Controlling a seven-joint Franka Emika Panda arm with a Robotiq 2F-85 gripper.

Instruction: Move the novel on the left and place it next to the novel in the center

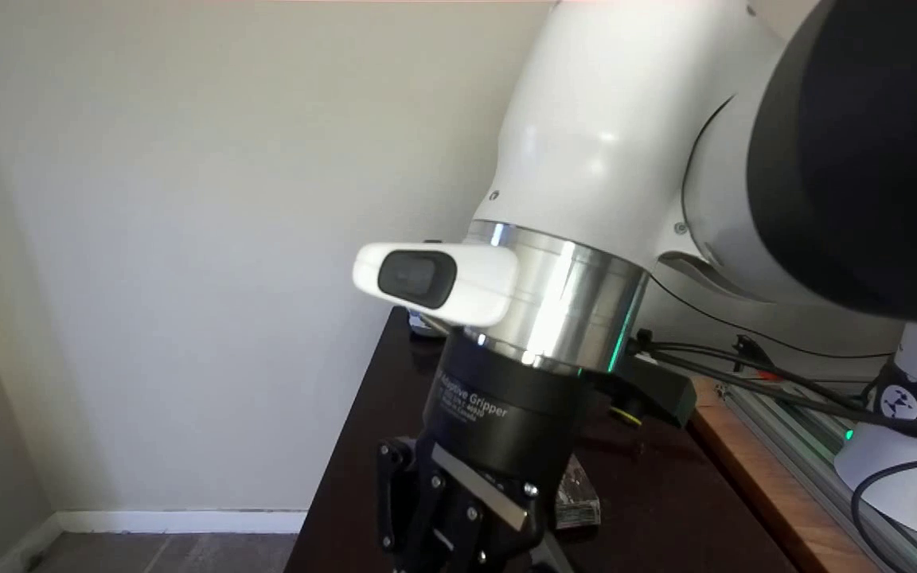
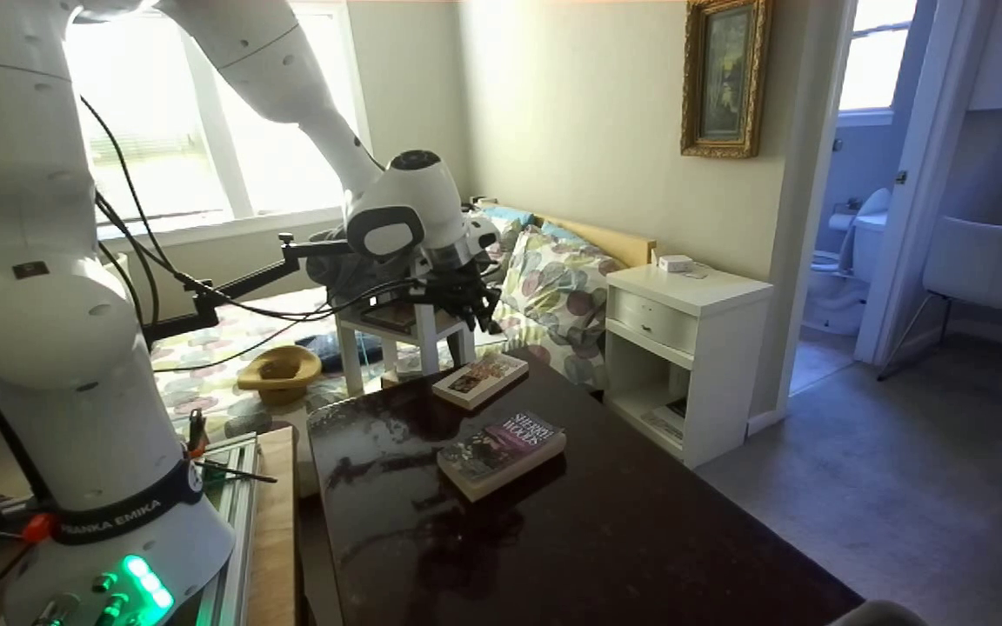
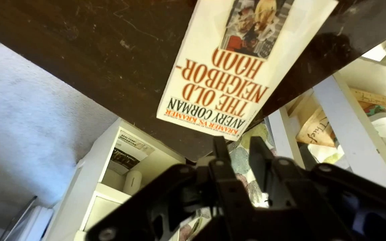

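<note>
A white novel titled "The Old Neighborhood" (image 2: 481, 380) lies flat near the table's far end. It fills the top middle of the wrist view (image 3: 226, 75). A purple novel marked "Sherryl Woods" (image 2: 503, 454) lies flat closer to the table's middle, apart from the white one. My gripper (image 2: 490, 325) is above and just beyond the white novel, at the table's end. In the wrist view, its fingers (image 3: 236, 145) are apart with nothing between them, near the novel's title end. In an exterior view, a book (image 1: 578, 500) shows partly behind the gripper; which one is unclear.
The dark table (image 2: 623, 522) ends near a white nightstand (image 2: 692, 348) and a bed with a patterned cover. A small white stool (image 2: 397, 335) stands past the table's end. A small object (image 1: 425, 322) sits at the table's far end in an exterior view.
</note>
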